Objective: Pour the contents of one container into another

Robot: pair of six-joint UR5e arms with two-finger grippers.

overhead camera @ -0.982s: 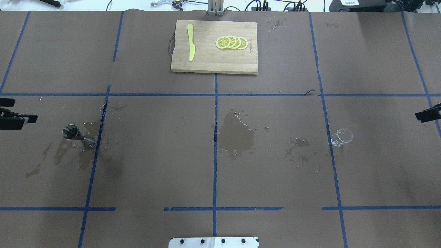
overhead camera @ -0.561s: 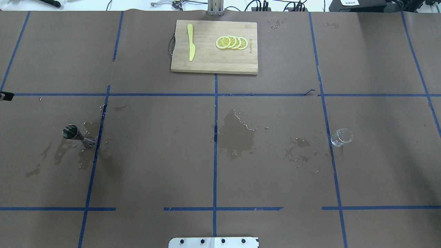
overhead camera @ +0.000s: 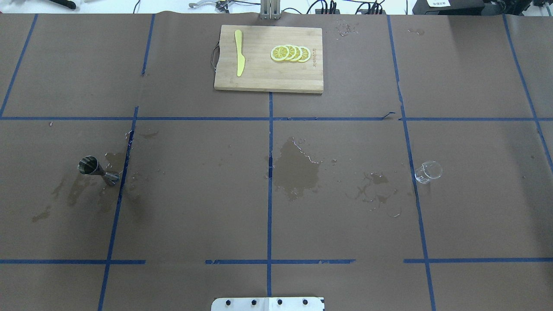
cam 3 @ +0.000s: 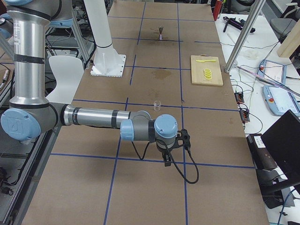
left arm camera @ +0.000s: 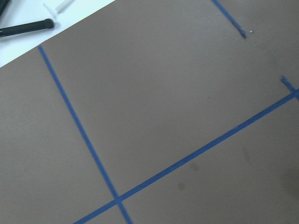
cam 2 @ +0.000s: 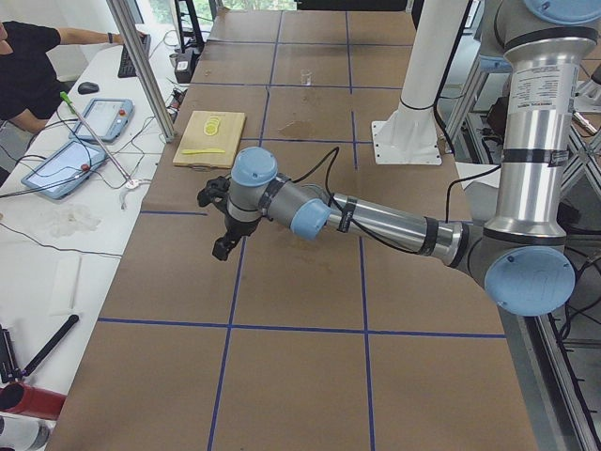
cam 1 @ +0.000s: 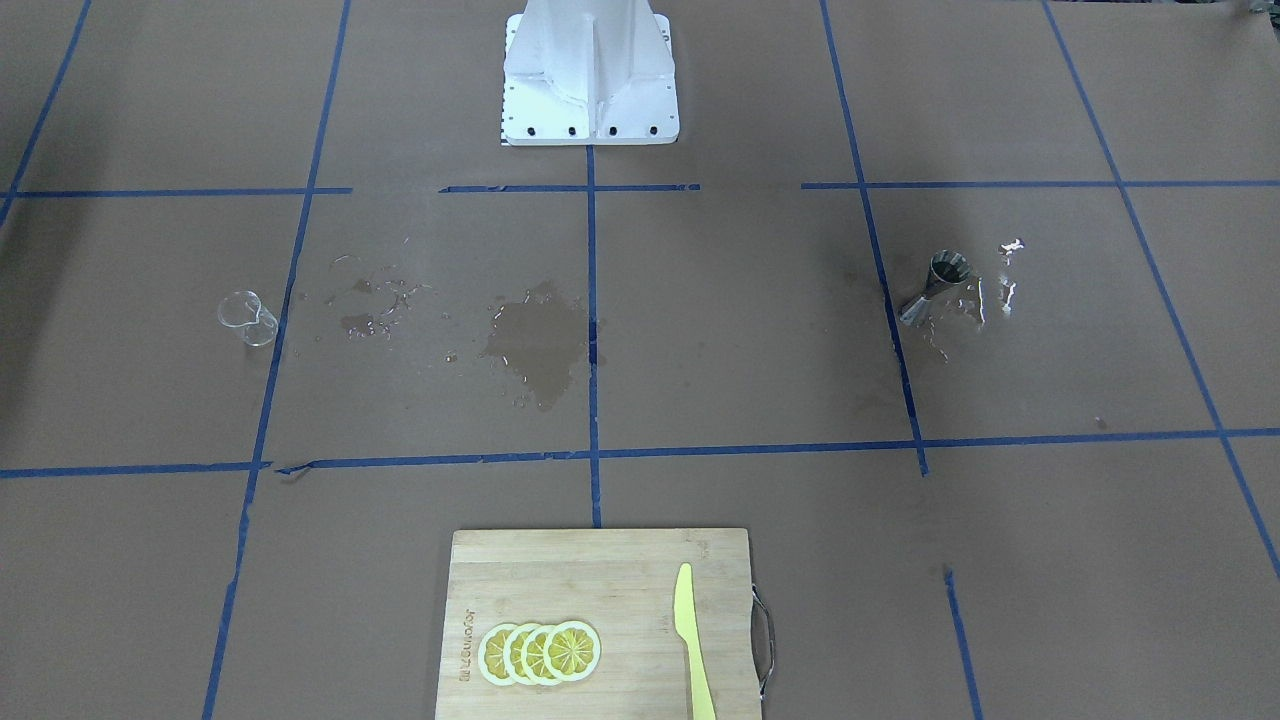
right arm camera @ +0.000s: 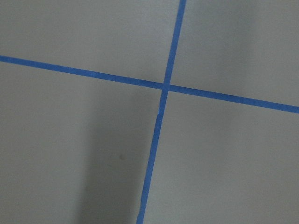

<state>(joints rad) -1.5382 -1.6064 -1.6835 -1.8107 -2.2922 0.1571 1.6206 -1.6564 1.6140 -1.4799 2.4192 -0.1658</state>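
A small metal jigger [overhead camera: 88,166] stands on wet brown paper at the table's left side, also seen in the front view as the jigger [cam 1: 940,275]. A small clear glass beaker [overhead camera: 428,171] stands at the right side, and the front view shows the beaker [cam 1: 246,317] too. Neither gripper shows in the overhead or front views. My left gripper [cam 2: 220,250] hangs over bare paper beyond the jigger's end of the table. My right gripper [cam 3: 166,160] hangs past the beaker [cam 3: 157,105]. Both are open.
A wooden cutting board [overhead camera: 259,77] with lemon slices [overhead camera: 290,53] and a yellow knife [overhead camera: 239,52] lies at the far middle. A wet patch [overhead camera: 298,168] darkens the centre, with smaller splashes [overhead camera: 376,192] near the beaker. The robot's base [cam 1: 590,70] stands at the near edge.
Both grippers, seen at the left and right edges of the overhead view a second ago, have drawn outward and left that view. The jigger and the beaker have not moved.
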